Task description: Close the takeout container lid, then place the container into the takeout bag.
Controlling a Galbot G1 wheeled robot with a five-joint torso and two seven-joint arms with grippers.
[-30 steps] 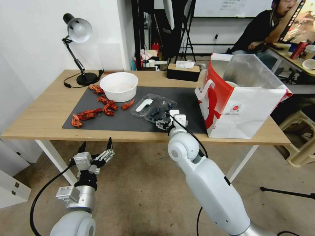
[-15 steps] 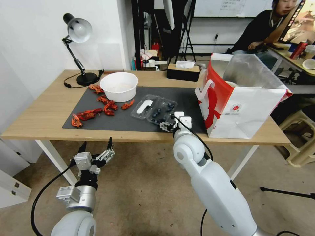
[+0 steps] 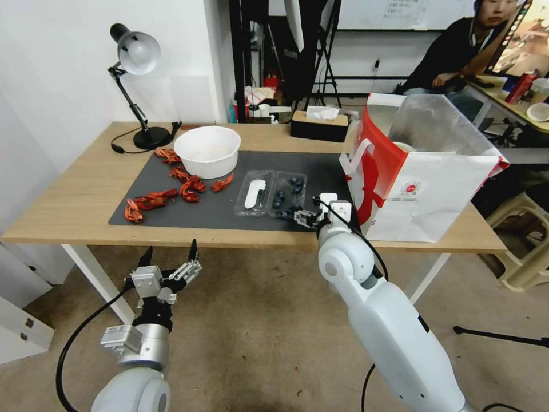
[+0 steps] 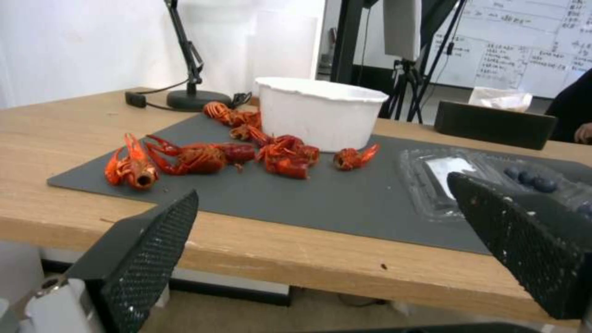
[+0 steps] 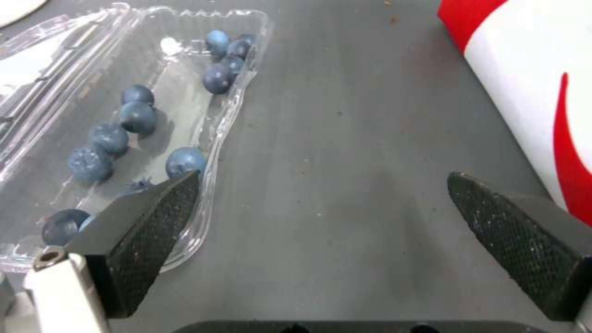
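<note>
Head view is showing the takeout container (image 3: pixel 273 194) lying open and flat on the dark mat (image 3: pixel 171 209), so the closing step is not yet done. Its blueberry half is sitting toward the takeout bag (image 3: pixel 426 197), and the lid (image 3: pixel 255 193), with the white face of the sticker up, is lying on the far side from the bag; the hinge is between them. The right gripper (image 3: pixel 309 217) is hovering low at the near corner of the blueberry half, its jaws standing apart over bare mat, one jaw just at the tray's rim, probably to get under an edge. The bag is standing upright with its mouth open, ready for receiving the box. The left gripper (image 3: pixel 170 257) is waiting in front of the table, above tabletop (image 3: pixel 68 200) height, jaws apart, holding nothing
</note>
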